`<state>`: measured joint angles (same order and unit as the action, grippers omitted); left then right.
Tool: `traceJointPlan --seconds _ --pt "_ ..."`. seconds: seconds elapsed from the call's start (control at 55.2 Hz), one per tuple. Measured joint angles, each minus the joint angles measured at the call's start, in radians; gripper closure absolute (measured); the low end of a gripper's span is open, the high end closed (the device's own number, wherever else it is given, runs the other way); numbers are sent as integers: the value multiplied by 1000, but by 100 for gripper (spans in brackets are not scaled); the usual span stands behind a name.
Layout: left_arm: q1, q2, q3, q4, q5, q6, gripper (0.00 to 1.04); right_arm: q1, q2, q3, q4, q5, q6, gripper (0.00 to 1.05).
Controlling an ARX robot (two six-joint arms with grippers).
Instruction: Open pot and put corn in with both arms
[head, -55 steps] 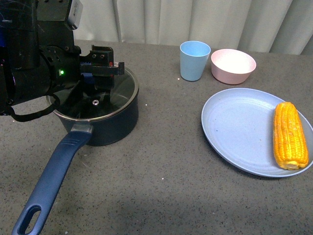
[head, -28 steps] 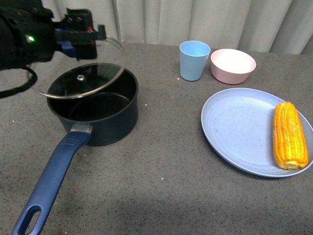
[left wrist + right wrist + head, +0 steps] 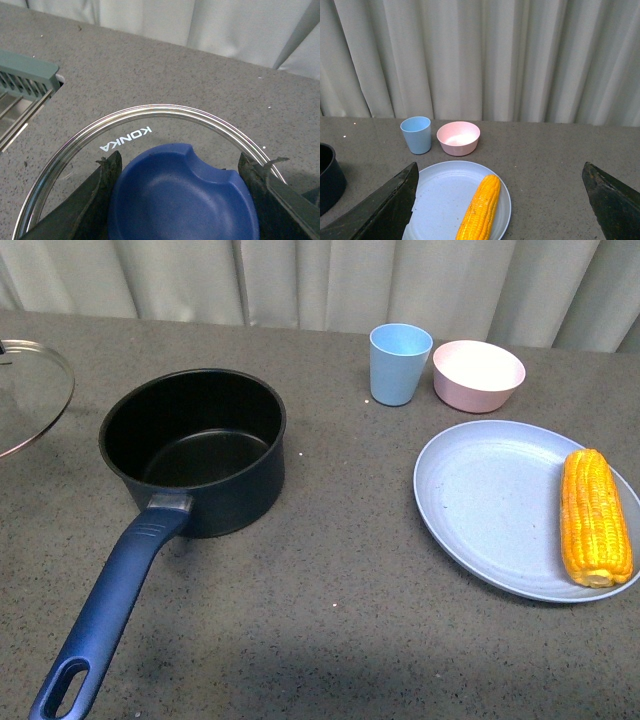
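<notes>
Pot [image 3: 235,495] uncovered; left claw [image 3: 179,167] pinches lid [image 3: 165,120], right claw [image 3: 500,172] spread, corn [image 3: 479,210] on plate [image 3: 437,187]

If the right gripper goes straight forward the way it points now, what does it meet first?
Probably the yellow-orange corn cob on the round light blue plate: it lies between the open fingers of the right gripper. Depth is unclear, so it may instead pass above it toward the grey curtain.

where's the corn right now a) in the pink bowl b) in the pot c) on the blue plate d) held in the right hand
c: the corn lies along the right side of the blue plate, while the pot stands open with nothing inside.
</notes>
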<state>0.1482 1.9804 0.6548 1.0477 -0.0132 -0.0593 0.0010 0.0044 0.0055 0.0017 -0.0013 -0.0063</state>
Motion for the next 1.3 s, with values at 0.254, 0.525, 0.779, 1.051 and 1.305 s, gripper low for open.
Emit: traceJointPlan --seconds 0.254,0.525,0.779,1.051,1.305 --pt "-2 108 0 65 -12 -37 42 0 0 0 0 0 0 9" --pt "-9 212 4 125 -12 -35 42 0 0 0 0 0 0 9" --pt "-35 266 6 162 -20 -31 42 0 0 0 0 0 0 9" --pt "-39 316 24 161 -21 -34 42 0 0 0 0 0 0 9" --pt "-45 329 34 157 -39 -13 42 0 0 0 0 0 0 9"
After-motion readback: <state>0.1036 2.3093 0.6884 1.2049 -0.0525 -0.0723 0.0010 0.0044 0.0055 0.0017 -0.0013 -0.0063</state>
